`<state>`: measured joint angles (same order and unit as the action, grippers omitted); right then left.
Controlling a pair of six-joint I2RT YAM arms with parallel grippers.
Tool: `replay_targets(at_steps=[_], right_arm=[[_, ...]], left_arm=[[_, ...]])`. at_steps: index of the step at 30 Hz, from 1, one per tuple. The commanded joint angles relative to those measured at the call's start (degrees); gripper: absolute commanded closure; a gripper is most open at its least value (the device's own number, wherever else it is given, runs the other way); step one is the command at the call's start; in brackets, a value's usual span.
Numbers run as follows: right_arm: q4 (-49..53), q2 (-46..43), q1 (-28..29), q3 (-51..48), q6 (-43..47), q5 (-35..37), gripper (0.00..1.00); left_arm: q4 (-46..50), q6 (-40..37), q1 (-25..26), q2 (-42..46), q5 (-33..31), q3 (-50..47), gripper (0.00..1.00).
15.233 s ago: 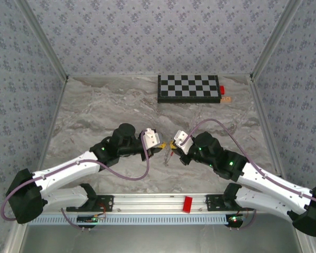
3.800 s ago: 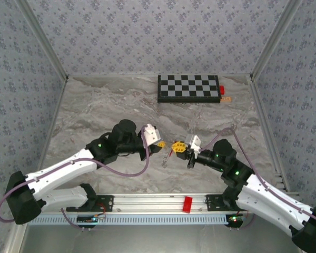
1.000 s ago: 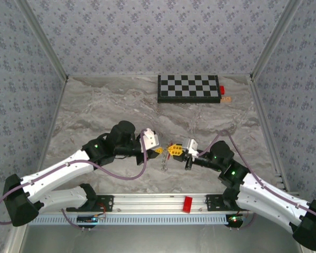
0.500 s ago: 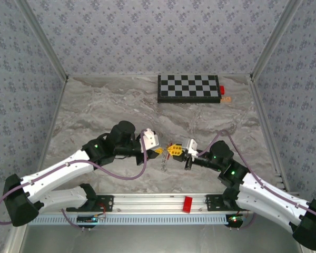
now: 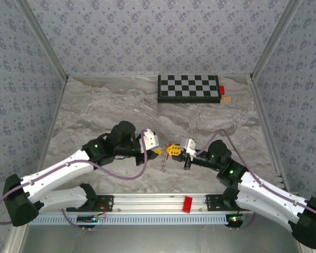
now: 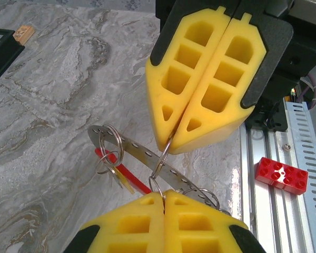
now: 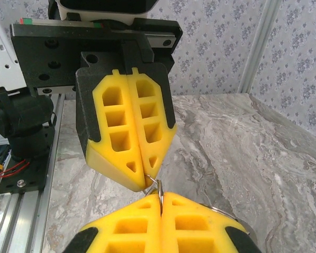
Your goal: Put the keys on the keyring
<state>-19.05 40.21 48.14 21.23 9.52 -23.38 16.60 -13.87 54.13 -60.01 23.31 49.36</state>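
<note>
The keyring [image 6: 142,156] is a thin grey perforated band with a red arc [image 6: 130,177]. It hangs well above the marble between the two grippers [image 5: 164,161]. Small wire rings sit on the band, and one pale tan key [image 6: 124,182] dangles from a ring at its left end. My left gripper [image 6: 164,194] is shut on a small wire ring on the band. My right gripper [image 6: 167,148] faces it tip to tip, shut on a linked wire ring. In the right wrist view the right gripper [image 7: 160,195] meets the left gripper [image 7: 146,180] the same way. From above, left gripper [image 5: 159,151] and right gripper [image 5: 172,150] almost touch.
A black-and-white checkerboard [image 5: 188,88] lies at the back, with a small red block [image 5: 221,90] at its right end. A red brick [image 6: 282,175] sits on the aluminium rail [image 5: 147,201] at the near edge. Patterned walls enclose the table.
Nothing visible has shifted in the last second. Since a few seconds ago both grippers have slid slightly left, keeping the gap between them about the same.
</note>
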Motion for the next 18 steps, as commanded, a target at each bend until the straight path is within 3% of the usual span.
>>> replay_targets(at_steps=[1, 18], right_arm=[[-0.04, 0.39, 0.21, 0.8, 0.76, -0.15, 1.0], [0.56, 0.37, 0.35, 0.9, 0.59, 0.55, 1.0]], left_arm=[[-1.92, -0.37, 0.54, 0.95, 2.88, 1.94, 1.0], [-1.83, -0.37, 0.49, 0.96, 2.05, 1.97, 1.0]])
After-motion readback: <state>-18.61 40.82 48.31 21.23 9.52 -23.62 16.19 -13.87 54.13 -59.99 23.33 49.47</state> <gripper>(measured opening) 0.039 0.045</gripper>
